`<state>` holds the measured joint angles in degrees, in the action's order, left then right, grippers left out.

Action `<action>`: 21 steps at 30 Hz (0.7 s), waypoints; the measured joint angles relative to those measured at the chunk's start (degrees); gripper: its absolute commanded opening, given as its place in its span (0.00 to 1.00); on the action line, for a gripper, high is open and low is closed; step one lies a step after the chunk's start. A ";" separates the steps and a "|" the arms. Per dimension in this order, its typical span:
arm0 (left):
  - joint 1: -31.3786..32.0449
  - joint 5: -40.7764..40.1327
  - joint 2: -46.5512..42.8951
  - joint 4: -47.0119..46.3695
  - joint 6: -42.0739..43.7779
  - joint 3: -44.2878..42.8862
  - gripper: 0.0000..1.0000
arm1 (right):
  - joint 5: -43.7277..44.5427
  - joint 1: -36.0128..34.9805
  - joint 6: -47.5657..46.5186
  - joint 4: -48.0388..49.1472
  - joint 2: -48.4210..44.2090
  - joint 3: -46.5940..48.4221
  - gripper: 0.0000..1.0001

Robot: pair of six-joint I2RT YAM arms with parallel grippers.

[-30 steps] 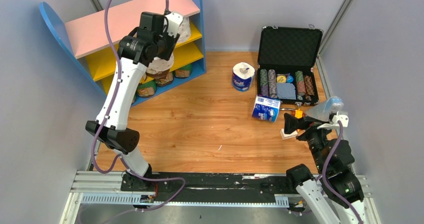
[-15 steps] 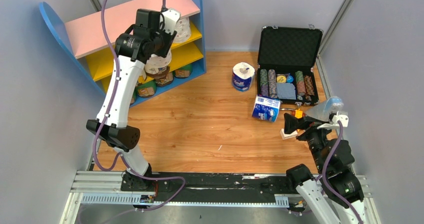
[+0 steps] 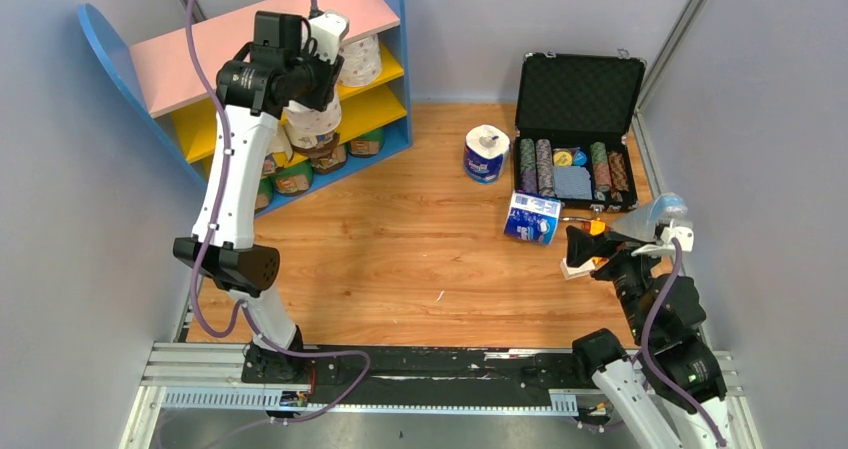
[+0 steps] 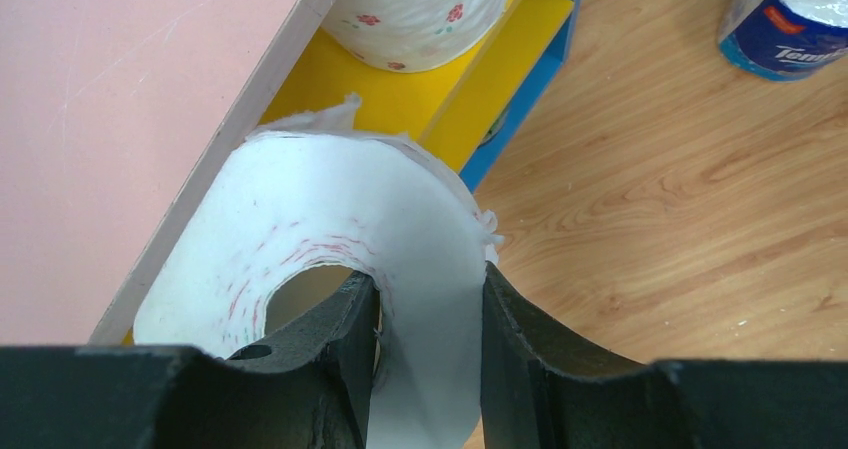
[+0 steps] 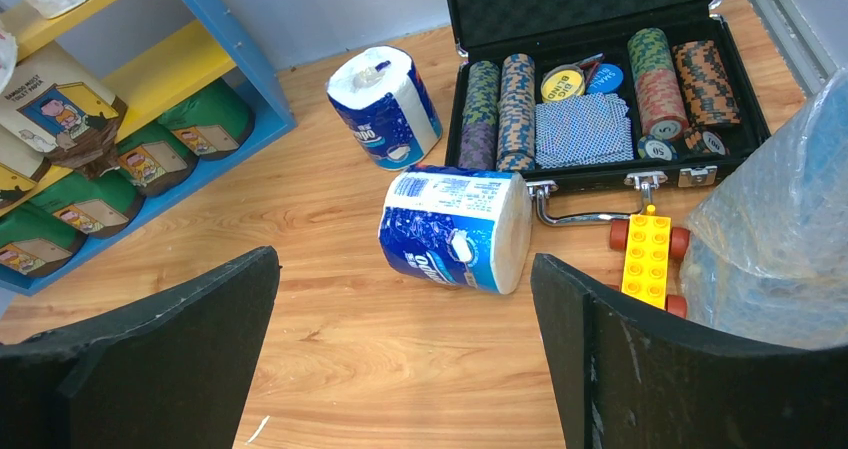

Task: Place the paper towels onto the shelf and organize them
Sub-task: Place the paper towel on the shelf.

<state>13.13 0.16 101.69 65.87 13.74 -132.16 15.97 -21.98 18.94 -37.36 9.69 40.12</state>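
Fingers [image 4: 330, 364] astride white roll's [image 4: 330, 229] wall, one inside its core.

Both arms have white link shells joined by black joint housings; a purple cable loops loosely along the left arm [image 3: 228, 184] and another runs down the right arm [image 3: 655, 339]; the left tool [image 4: 425, 354] has matte black fingers, broad and curved; the right tool [image 5: 405, 354] has wide black slab-like fingers; the bases sit on a black strip over a silver slotted rail.
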 measured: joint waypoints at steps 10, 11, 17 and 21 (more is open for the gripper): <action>-2.89 6.38 1.73 2.27 -0.15 -3.45 0.26 | 0.02 0.00 0.00 0.13 0.96 0.00 1.00; -3.23 7.15 2.16 2.69 -0.17 -4.20 0.26 | 0.02 0.00 0.00 0.13 1.09 0.00 1.00; -5.09 11.39 4.13 4.63 -0.57 -7.63 0.29 | 0.02 0.00 0.00 0.13 2.08 0.00 1.00; -6.23 13.99 4.52 4.96 -0.83 -8.26 0.29 | 0.02 0.00 0.00 0.13 2.23 0.00 1.00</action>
<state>6.90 14.15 106.21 70.83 12.91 -140.42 15.99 -21.98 18.94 -37.23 11.92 40.12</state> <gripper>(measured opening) 0.432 0.998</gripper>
